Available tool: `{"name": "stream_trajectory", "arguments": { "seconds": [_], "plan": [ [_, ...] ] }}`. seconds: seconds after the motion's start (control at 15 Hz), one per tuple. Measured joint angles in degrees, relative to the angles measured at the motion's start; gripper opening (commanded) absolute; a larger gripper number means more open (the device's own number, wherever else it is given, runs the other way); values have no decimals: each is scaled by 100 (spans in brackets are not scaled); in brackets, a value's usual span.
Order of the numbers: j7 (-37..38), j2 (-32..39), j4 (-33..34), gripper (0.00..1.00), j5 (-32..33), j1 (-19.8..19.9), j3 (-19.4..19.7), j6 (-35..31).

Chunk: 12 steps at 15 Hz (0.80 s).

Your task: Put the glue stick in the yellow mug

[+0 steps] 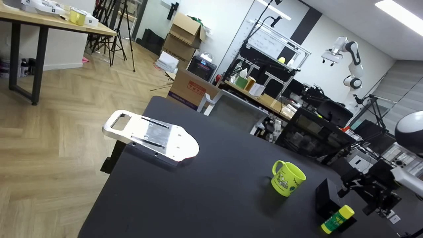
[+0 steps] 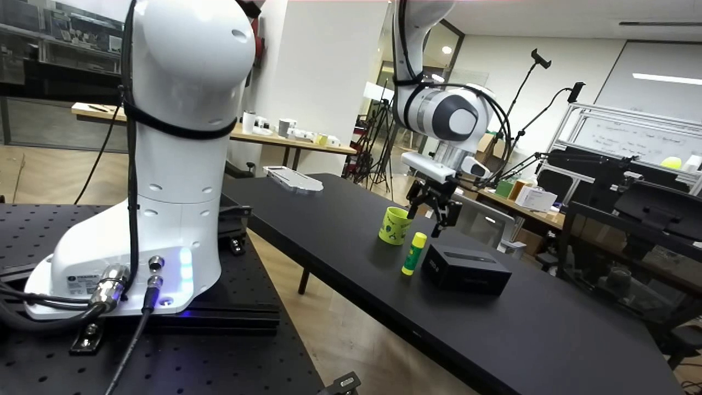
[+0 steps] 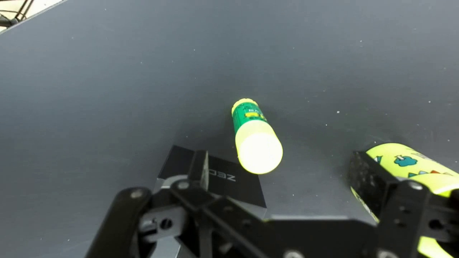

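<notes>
The glue stick stands upright on the dark table, with a yellow cap, green label and yellow base. It shows in both exterior views [image 1: 337,219] [image 2: 414,254] and near the middle of the wrist view [image 3: 256,134]. The yellow mug stands upright a short way from it in both exterior views [image 1: 287,180] [image 2: 394,227]. In the wrist view the mug [image 3: 398,157] is partly hidden behind the right finger. My gripper [image 3: 287,175] is open and empty. It also shows in both exterior views [image 1: 355,200] [image 2: 425,221], above the table near the glue stick and mug.
A black box [image 2: 466,269] lies close beside the glue stick; it also shows in an exterior view [image 1: 325,198] and under the left finger in the wrist view [image 3: 233,179]. A silver metal plate [image 1: 155,132] lies at the table's far end. A grey chair [image 1: 231,110] stands by the table's edge.
</notes>
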<state>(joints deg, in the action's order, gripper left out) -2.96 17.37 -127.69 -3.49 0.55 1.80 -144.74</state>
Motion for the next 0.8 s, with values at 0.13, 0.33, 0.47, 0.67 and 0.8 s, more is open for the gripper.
{"name": "stream_trajectory", "arguments": {
  "seconds": [0.13,0.33,0.47,0.67,0.8],
  "plan": [
    [0,219,90,100,3,4,0,-2],
    [0,469,182,66,12,16,4,-30],
    [0,584,214,53,13,21,4,-102],
    [0,686,241,31,13,22,4,-174],
    [7,701,248,19,13,23,6,-167]
  ]
}}
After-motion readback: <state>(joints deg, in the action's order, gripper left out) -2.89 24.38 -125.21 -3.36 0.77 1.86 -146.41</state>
